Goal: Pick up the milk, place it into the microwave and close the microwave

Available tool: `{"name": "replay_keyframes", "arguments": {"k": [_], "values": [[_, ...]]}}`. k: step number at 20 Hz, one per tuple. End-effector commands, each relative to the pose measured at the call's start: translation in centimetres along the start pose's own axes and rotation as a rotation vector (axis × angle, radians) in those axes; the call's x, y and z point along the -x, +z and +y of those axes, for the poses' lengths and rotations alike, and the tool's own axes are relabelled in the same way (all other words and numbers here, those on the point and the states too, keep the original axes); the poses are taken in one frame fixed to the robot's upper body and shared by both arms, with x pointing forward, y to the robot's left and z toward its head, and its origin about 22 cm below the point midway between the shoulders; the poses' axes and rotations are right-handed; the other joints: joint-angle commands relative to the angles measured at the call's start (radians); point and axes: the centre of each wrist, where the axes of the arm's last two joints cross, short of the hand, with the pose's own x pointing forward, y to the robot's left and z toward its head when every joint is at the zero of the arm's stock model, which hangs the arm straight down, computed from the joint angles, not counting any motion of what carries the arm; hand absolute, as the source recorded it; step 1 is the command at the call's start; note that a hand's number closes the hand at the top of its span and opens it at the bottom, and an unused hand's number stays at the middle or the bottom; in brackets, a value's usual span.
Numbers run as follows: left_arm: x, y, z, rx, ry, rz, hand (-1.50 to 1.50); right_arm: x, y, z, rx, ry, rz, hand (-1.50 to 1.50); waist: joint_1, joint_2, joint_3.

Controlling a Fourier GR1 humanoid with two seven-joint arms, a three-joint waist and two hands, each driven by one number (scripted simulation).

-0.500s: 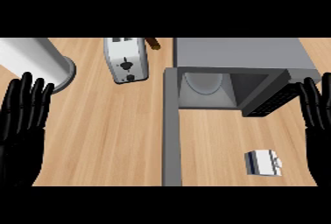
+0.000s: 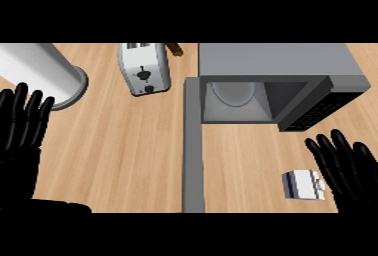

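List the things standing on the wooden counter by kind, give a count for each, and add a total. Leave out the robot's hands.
Microwave, door open: 1
Toaster: 1
Milk carton: 1
White cylinder at the left: 1
Small brown thing behind the toaster, too hidden to name: 1
Total: 5

no readable text, labels or numbers anywhere

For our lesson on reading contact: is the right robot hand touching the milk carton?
No. In the head view the right robot hand is just right of the milk carton, with a narrow gap between them.
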Motion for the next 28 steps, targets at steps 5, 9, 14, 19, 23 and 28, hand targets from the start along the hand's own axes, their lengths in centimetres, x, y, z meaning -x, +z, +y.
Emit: {"name": "replay_keyframes", "arguments": {"k": [5, 9, 14, 19, 23, 28], "values": [[-1.2, 2.1, 2.5, 0.005, 0.061, 0.059, -1.50, -0.8, 4.3, 1.1, -0.110, -0.137, 0.051, -1.50, 0.000, 0.002, 0.003], [-1.0, 3.4, 3.9, -0.010, 0.065, 0.043, -1.50, -3.5, 4.9, 0.6, -0.026, -0.074, 0.027, -1.50, 0.001, 0.002, 0.002], [-0.7, 4.6, 3.5, 0.002, 0.070, 0.065, -1.50, -1.4, 4.5, -0.3, 0.045, 0.012, 0.042, -1.50, 0.006, 0.004, 0.002], [-2.0, 4.9, 3.0, -0.017, 0.066, 0.040, -1.50, 1.8, 5.2, -2.9, 0.121, 0.034, 0.081, -1.50, 0.006, 0.005, 0.003], [-1.6, 6.3, 4.9, -0.015, 0.057, 0.037, -1.50, 3.3, 7.4, -3.3, 0.132, 0.037, 0.114, -1.50, 0.005, 0.003, 0.003], [-1.2, 6.8, 5.2, -0.015, 0.041, 0.055, -1.50, 6.4, 6.9, -4.8, 0.172, 0.055, 0.173, -1.50, 0.006, 0.004, 0.003]]}}
